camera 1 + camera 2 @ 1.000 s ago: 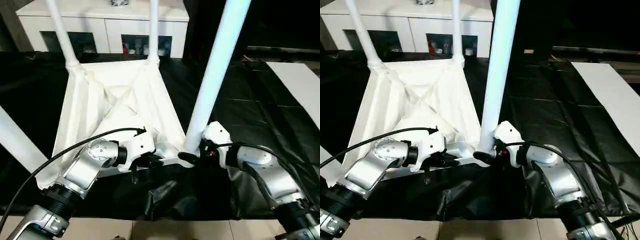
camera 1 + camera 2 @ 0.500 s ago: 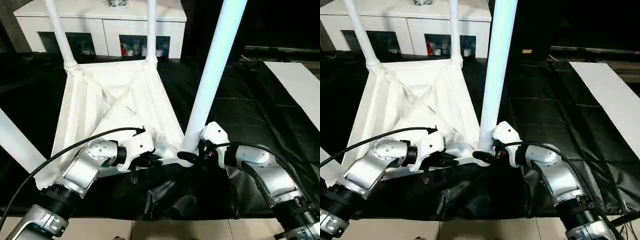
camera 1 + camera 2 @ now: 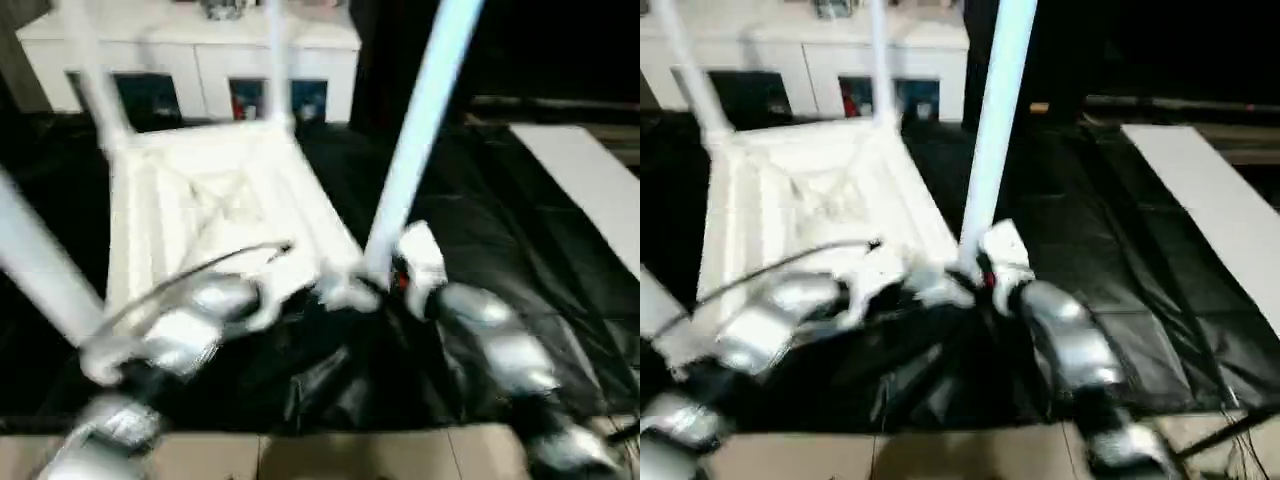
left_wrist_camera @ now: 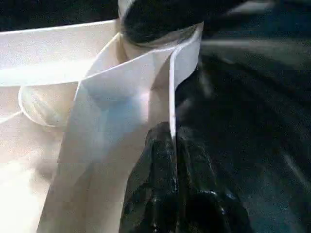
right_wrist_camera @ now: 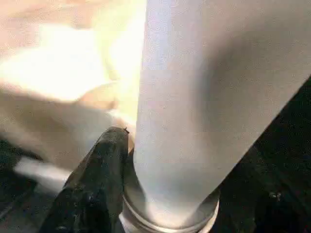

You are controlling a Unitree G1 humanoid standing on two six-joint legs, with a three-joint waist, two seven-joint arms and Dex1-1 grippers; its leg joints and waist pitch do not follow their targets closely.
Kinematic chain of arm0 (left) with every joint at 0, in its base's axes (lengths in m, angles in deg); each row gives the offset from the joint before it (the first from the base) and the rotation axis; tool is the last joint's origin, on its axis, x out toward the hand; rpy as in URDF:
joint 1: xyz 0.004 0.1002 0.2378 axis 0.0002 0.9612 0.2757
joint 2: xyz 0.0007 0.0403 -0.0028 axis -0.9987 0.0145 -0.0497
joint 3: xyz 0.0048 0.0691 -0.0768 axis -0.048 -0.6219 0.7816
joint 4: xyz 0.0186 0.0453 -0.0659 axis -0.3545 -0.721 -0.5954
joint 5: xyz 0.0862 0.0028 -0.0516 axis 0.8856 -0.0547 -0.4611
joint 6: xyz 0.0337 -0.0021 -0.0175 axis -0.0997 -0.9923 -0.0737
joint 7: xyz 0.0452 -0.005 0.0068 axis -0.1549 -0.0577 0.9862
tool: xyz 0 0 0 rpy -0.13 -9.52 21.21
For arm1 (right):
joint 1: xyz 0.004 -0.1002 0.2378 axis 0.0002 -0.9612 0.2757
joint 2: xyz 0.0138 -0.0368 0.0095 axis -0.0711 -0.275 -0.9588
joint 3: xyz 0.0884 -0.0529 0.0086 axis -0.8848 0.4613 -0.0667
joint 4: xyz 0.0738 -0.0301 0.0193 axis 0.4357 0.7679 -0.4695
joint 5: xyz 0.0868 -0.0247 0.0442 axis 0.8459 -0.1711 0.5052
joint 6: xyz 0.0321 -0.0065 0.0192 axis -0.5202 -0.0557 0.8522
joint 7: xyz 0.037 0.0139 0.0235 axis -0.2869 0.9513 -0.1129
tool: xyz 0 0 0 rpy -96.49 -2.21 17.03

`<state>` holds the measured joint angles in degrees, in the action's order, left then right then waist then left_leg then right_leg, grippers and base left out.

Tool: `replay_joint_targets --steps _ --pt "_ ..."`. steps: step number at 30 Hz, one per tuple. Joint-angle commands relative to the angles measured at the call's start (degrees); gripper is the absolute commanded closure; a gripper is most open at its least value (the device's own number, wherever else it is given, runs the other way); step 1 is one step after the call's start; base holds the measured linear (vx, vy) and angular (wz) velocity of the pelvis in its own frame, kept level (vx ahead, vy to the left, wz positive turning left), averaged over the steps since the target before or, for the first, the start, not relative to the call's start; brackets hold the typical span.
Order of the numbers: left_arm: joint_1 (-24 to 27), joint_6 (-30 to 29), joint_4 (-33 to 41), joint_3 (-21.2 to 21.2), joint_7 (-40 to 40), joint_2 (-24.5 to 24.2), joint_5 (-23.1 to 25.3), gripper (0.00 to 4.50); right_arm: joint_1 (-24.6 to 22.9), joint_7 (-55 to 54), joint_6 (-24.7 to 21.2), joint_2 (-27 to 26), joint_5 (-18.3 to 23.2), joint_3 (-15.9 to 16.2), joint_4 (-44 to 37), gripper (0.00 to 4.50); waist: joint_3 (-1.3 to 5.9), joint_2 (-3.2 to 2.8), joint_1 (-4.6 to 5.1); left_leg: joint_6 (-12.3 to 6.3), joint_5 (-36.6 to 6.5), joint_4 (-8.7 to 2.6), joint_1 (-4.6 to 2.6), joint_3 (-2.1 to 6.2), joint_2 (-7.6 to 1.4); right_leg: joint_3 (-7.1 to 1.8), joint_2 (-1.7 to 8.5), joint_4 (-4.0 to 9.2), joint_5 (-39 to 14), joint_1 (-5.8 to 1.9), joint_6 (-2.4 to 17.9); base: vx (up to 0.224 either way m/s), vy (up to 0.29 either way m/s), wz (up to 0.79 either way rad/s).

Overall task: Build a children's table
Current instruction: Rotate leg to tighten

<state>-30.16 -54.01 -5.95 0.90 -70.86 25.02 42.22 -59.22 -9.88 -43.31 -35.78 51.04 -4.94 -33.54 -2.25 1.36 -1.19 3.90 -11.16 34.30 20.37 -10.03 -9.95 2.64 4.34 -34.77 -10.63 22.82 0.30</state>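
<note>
We see the tabletop point(image 3: 210, 200) lying upside down on the black sheet point(image 3: 500, 230), ribbed underside up, with 4 legs standing in its corner sockets. The near right leg point(image 3: 415, 130) rises from the corner nearest our right gripper point(image 5: 165, 194), whose jaws stand around the base of that leg, 1 black finger point(image 5: 99, 174) against it. The left gripper point(image 4: 172, 141) is closed on the tabletop's thin edge beside that same corner. Behind the tabletop stands a white cabinet point(image 3: 200, 60).
</note>
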Motion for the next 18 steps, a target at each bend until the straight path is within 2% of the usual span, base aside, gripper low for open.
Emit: replay_joint_targets --steps 1,2,3,4,5,6,8,10,11,12,13,14,15,17,18 --pt "-3.9 -1.9 -5.8 1.7 10.2 4.2 1.5 4.5 0.8 -9.4 -2.7 -3.7 -0.8 -1.7 7.1 2.14 2.32 -0.16 0.36 1.83 -22.1 -4.77 -0.58 1.53 -2.2 -2.02 3.6 6.3 -31.9 -1.07 5.7 0.0 0.0 0.0" --pt "-3.9 -1.9 -5.8 1.7 10.2 4.2 1.5 4.5 0.8 -9.4 -2.7 -3.7 -0.8 -1.7 7.1 2.14 2.22 -0.28 0.39 1.84 -22.6 -4.7 -0.78 1.55 -2.09 -1.9 3.59 6.52 -32.7 -0.79 5.4 0.0 0.0 0.0" --pt "-6.2 -2.3 -8.9 2.7 14.5 6.7 1.8 4.5 2.4 -13.8 -2.0 -6.5 0.0 -3.3 9.7 2.14 2.42 -0.15 0.23 1.28 -22.7 -4.65 -1.02 1.45 -2.11 -1.97 3.58 6.68 -31.4 -0.65 5.3 0.0 0.0 0.0" --pt "-6.6 -2.4 -9.4 2.8 15.0 7.1 1.8 4.5 2.7 -14.7 -1.9 -6.9 0.1 -3.6 10.3 2.14 2.5 -0.35 0.21 1.32 -22.6 -4.79 -0.97 1.6 -2.25 -1.94 3.64 6.52 -30.4 -0.75 5.5 0.0 0.0 0.0" --pt "-8.2 -2.2 -11.6 3.4 17.6 8.5 2.0 4.5 4.4 -17.6 -1.0 -8.8 0.9 -5.0 12.9 2.14 2.6 -0.41 0.16 1.03 -21.5 -5.02 -0.44 1.63 -2.37 -1.96 3.59 6.28 -27.4 -1.19 5.8 0.0 0.0 0.0" --pt "-8.8 -2.0 -12.4 3.6 18.5 9.0 2.2 4.5 5.1 -18.6 -0.5 -9.6 1.4 -5.6 14.1 2.14 2.72 -0.44 0.16 1.16 -20.9 -5.07 -0.32 1.62 -2.38 -1.99 3.53 6.06 -25.5 -1.26 6.1 0.0 0.0 0.0" --pt "-9.9 -0.9 -14.4 3.8 20.1 9.7 3.1 4.5 7.7 -17.5 0.9 -12.0 3.6 -7.3 17.0 2.14 3.13 -0.46 -0.1 0.7 -18.1 -5.06 -0.15 1.35 -2.53 -2.18 3.54 5.26 -16.9 -1.67 8.4 0.0 0.0 0.0" --pt "-9.9 -0.6 -14.5 3.8 19.9 9.4 3.3 4.5 8.1 -14.7 1.6 -12.5 4.6 -7.5 16.7 2.14 3.13 -0.37 -0.16 -0.56 -16.5 -5.02 0.25 1.21 -2.5 -2.15 3.5 4.95 -13.6 -2.12 9.6 0.0 0.0 0.0" --pt "-9.8 0.3 -14.5 3.4 19.0 8.5 3.6 4.5 8.1 -11.8 4.0 -11.9 3.3 -6.3 15.0 1.91 3.2 -0.41 -0.23 -1.19 -15.0 -5.03 0.62 1.25 -2.53 -2.04 3.68 4.84 -12.5 -2.45 9.8 0.0 0.0 0.0" --pt "-9.6 0.3 -14.4 3.3 18.8 8.3 3.6 4.5 8.0 -11.4 4.4 -11.7 3.0 -6.0 14.6 1.81 3.23 -0.32 -0.32 -1.51 -14.6 -4.82 0.47 1.03 -2.5 -2.07 3.65 4.97 -12.3 -2.32 10.0 0.0 0.0 0.0" --pt "-8.7 1.4 -12.9 2.5 17.0 6.9 4.2 4.5 7.1 -10.5 5.3 -10.0 1.3 -4.7 11.8 1.75 3.42 -0.19 -0.44 -2.15 -12.3 -4.6 0.52 0.93 -2.45 -2.15 3.75 4.61 -10.0 -2.51 10.8 0.0 0.0 0.0" --pt "-8.3 1.0 -11.9 2.5 16.3 6.4 4.1 4.5 6.6 -10.2 5.4 -9.2 1.1 -4.5 10.4 1.75 3.42 -0.25 -0.61 -2.92 -10.5 -4.59 0.85 0.92 -2.42 -2.12 3.73 4.45 -8.2 -2.84 11.0 0.0 0.0 0.0" --pt "-7.9 0.6 -11.2 2.7 15.8 6.1 3.7 4.5 6.3 -10.4 5.6 -8.4 0.5 -4.2 9.4 1.69 3.42 -0.56 -0.56 -3.18 -8.8 -4.62 1.1 1.07 -2.53 -2.07 3.81 4.16 -6.7 -3.08 11.3 0.0 0.0 0.0" --pt "-7.3 0.3 -10.0 2.7 14.7 5.5 3.4 4.5 5.8 -10.2 5.7 -7.4 0.1 -4.1 7.8 1.54 3.61 -0.37 -0.37 -3.39 -7.9 -4.33 0.73 0.92 -2.57 -2.14 3.75 4.06 -5.3 -3.03 12.5 0.0 0.0 0.0" --pt "-6.8 0.0 -8.8 2.6 13.9 4.9 3.3 4.5 5.4 -9.6 5.4 -6.3 -0.1 -3.9 6.4 1.39 3.76 -0.43 -0.38 -3.96 -6.1 -4.1 0.7 0.8 -2.56 -2.24 3.62 3.66 -2.3 -3.1 13.5 0.0 0.0 0.0"
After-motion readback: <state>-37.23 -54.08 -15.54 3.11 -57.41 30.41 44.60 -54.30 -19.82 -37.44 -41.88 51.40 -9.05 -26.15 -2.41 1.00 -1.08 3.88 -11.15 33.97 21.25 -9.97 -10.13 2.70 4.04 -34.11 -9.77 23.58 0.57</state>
